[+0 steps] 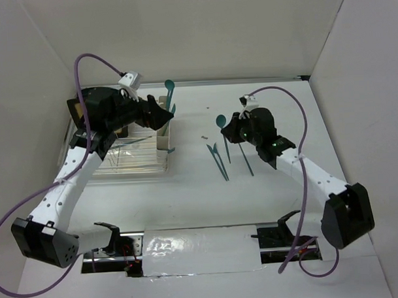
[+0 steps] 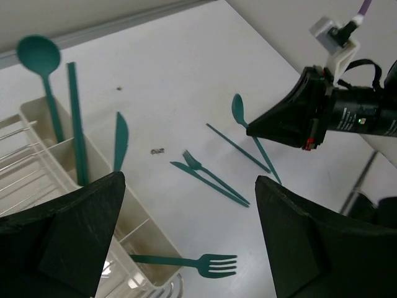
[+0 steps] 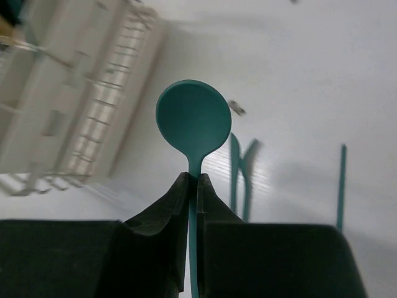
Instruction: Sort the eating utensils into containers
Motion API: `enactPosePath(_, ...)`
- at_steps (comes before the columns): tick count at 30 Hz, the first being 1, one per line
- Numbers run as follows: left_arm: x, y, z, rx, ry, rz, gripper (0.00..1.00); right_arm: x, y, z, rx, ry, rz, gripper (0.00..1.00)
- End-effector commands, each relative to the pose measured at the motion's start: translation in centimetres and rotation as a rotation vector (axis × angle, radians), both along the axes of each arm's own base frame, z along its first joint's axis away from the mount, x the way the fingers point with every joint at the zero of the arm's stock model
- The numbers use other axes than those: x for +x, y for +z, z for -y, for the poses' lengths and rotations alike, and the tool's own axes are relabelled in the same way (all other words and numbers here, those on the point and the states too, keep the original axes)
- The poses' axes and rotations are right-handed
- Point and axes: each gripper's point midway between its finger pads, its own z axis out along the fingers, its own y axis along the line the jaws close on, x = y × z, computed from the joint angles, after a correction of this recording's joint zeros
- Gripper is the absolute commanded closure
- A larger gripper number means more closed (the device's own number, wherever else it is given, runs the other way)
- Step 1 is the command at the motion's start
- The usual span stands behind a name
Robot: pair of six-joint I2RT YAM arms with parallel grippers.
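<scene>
Nearest you, in the overhead view, a clear wire rack [image 1: 131,161] sits on the white table [image 1: 207,201] on the left, in front of the left arm.

Your right gripper [image 3: 193,180] is clamped on 1 teal spoon [image 3: 193,118]. The 2 fingers pinch the neck just below the bowl, and the bowl sticks out past the fingertips. The handle runs back under the gripper. You cannot tell whether its tail touches the table.

Near that gripper, 3 teal utensils lie loose on the table: 1 fork [image 2: 191,160], 1 knife [image 2: 205,181] right alongside it, and 1 thin straight piece [image 2: 239,148] a little apart, whose type is not clear.

Your left gripper [image 2: 189,177] hangs above the cream containers [image 1: 163,140] at the rack's right end. Its jaws are spread wide with nothing between them. The near finger hides part of the row, so the number of compartments cannot be counted.

1 more fork [image 2: 211,264] lies flat at the near end of the containers with its tines pointing out over the table.

Farther back, 3 utensils stand in the containers: 1 knife [image 2: 121,136], 1 straight handle [image 2: 75,118] with its head down and hidden, and 1 spoon [image 2: 38,54] with its bowl up at the far end.

That makes 8 teal utensils, and 1 more thin one lies across the wire rack.
</scene>
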Motion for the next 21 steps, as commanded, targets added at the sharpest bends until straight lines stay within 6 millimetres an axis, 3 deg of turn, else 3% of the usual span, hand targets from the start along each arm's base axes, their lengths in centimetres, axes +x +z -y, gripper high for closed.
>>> enactPosePath(1,-1.0,3.6,2.5,-0.051,-0.164,-0.004,0.02,-1.4,6.7,-2.9,0.139,0.185,0.158,1.00)
enactPosePath(2,-0.5,2.0,3.0,-0.037,-0.180,-0.092,0.03,-1.8,7.6,-3.2,0.150,0.210,0.183,1.00)
enactPosePath(3,-0.5,4.4,3.7,-0.034,-0.211,-0.050,0.04,-2.3,8.6,-3.7,0.167,0.245,0.199,1.00)
enactPosePath(4,-0.4,4.2,4.4,-0.030,-0.227,-0.076,0.05,-2.8,10.0,-4.0,0.179,0.264,0.231,1.00)
enactPosePath(5,-0.7,2.7,6.0,0.002,-0.261,-0.129,0.06,-2.9,10.5,-4.0,0.179,0.268,0.240,1.00)
enactPosePath(6,0.1,3.8,5.6,0.014,-0.237,-0.100,0.06,-3.0,10.3,-3.9,0.175,0.267,0.232,1.00)
enactPosePath(9,-0.2,2.7,8.5,0.062,-0.249,-0.130,0.09,-4.3,11.6,-4.9,0.188,0.330,0.263,1.00)
enactPosePath(11,0.5,1.7,9.0,0.082,-0.216,-0.154,0.15,-4.8,12.6,-5.1,0.197,0.351,0.285,1.00)
enactPosePath(14,1.1,0.5,9.4,0.105,-0.191,-0.185,0.16,-5.5,13.7,-5.4,0.208,0.374,0.310,1.00)
enactPosePath(21,1.1,-2.6,11.2,0.140,-0.195,-0.242,0.18,-5.9,14.2,-6.0,0.221,0.402,0.318,1.00)
